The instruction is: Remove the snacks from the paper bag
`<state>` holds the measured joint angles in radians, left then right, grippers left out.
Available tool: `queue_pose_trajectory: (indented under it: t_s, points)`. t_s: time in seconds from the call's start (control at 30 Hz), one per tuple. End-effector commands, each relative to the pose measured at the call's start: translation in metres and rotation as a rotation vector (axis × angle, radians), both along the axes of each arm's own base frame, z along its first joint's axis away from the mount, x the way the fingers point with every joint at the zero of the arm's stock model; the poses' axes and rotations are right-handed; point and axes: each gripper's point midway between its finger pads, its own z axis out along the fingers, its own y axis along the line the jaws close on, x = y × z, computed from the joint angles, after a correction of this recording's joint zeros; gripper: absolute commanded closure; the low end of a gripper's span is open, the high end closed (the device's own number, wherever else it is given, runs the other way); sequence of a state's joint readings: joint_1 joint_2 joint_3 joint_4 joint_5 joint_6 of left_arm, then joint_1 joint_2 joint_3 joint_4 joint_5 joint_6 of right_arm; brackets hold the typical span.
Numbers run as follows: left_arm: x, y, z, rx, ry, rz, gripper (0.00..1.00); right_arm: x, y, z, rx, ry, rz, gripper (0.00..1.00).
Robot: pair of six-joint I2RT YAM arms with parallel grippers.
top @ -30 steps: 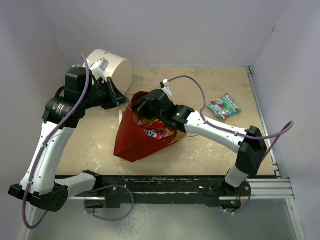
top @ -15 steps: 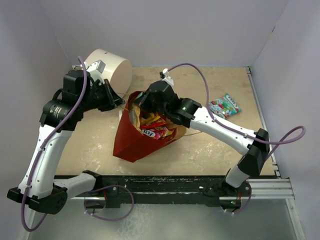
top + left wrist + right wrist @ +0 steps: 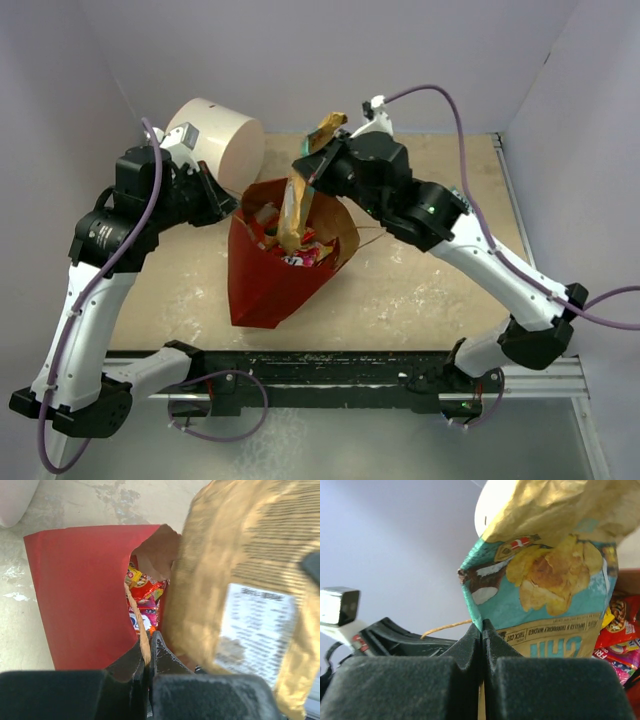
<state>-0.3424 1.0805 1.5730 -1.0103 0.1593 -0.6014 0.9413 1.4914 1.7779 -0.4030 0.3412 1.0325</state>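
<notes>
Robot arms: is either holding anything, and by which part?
Right jaws pinch a tan-and-teal foil chip packet by its edge; left jaws, the red paper bag by its handle.

Tan packet (image 3: 295,210) hangs across paper bag (image 3: 260,290) mouth, blocking entry; white drum (image 3: 225,135) close behind-left; bare table (image 3: 420,290) right.

A tall red paper bag (image 3: 265,285) stands mid-bench (image 3: 430,290), with a white cylinder drum (image 3: 225,135) behind it to the left. A tan-and-teal foil chip packet (image 3: 295,210) hangs over its mouth; other foil packets (image 3: 310,255) lie inside.

Place: it was a robot test cell.
Walls: plain pale panels (image 3: 330,60) enclosed the tabletop (image 3: 430,300).
Lower edge: a metal rail (image 3: 560,374) lay across.
</notes>
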Motion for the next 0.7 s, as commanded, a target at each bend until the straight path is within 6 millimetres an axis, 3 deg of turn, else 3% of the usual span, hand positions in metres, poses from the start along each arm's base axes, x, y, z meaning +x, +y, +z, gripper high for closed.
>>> queue_pose_trajectory:
  t_s: [0.0, 0.17, 0.27, 0.5, 0.67]
  points:
    - [0.005, 0.005, 0.019, -0.02, -0.081, 0.033, 1.0, -0.01, -0.054, 0.086, 0.079, -0.201, -0.1, 1.0]
    - [0.005, 0.005, 0.019, -0.014, -0.085, 0.03, 1.0, -0.016, -0.099, 0.117, 0.029, -0.307, -0.203, 1.0]
    - [0.004, 0.005, 0.02, -0.007, -0.087, 0.025, 1.0, -0.014, -0.13, 0.123, -0.057, -0.345, -0.307, 1.0]
    - [0.002, 0.007, 0.018, 0.02, -0.089, 0.01, 1.0, -0.014, -0.22, 0.1, -0.354, -0.338, -0.632, 1.0]
    - [-0.001, 0.009, 0.017, 0.041, -0.094, -0.002, 1.0, -0.015, -0.283, 0.074, -0.545, -0.259, -0.818, 1.0]
